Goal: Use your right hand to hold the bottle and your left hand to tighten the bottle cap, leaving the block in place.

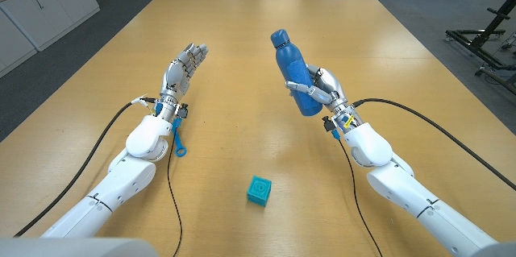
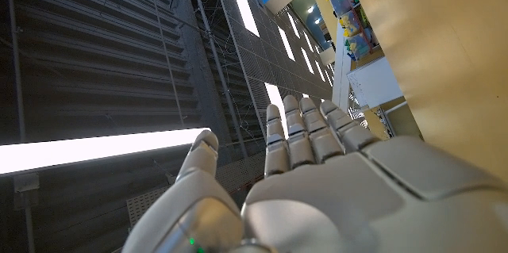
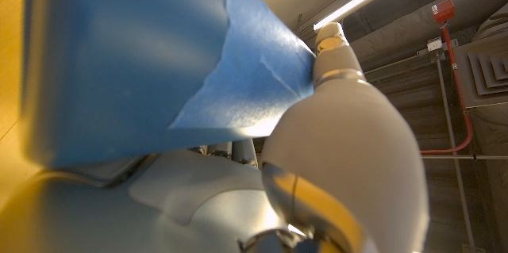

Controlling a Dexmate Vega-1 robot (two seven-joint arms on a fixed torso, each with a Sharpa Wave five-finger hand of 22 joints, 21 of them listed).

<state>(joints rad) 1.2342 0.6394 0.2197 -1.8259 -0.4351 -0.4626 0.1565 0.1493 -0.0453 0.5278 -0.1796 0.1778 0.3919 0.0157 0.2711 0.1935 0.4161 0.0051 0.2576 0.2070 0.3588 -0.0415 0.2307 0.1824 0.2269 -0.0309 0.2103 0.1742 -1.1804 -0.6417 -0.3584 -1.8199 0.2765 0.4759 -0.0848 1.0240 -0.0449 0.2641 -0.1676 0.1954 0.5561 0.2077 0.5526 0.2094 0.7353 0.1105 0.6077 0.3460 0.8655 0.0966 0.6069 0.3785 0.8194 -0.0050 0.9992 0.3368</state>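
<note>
My right hand (image 1: 321,88) grips the body of a blue bottle (image 1: 293,74) and holds it above the table, tilted with its top leaning away from me and to the left. The blue cap (image 1: 278,39) sits on the bottle's neck. In the right wrist view the bottle's blue wall (image 3: 143,55) lies against my right hand (image 3: 333,174). My left hand (image 1: 184,65) is raised over the table to the left of the bottle, well apart from it, fingers straight and holding nothing; the left wrist view shows its fingers (image 2: 305,134) extended. A teal block (image 1: 259,190) rests on the table near me.
The wooden table (image 1: 242,23) stretches away behind both hands. A blue cable clip (image 1: 178,138) hangs by my left wrist, and black cables trail from both arms. Cabinets and boxes stand beyond the far edge.
</note>
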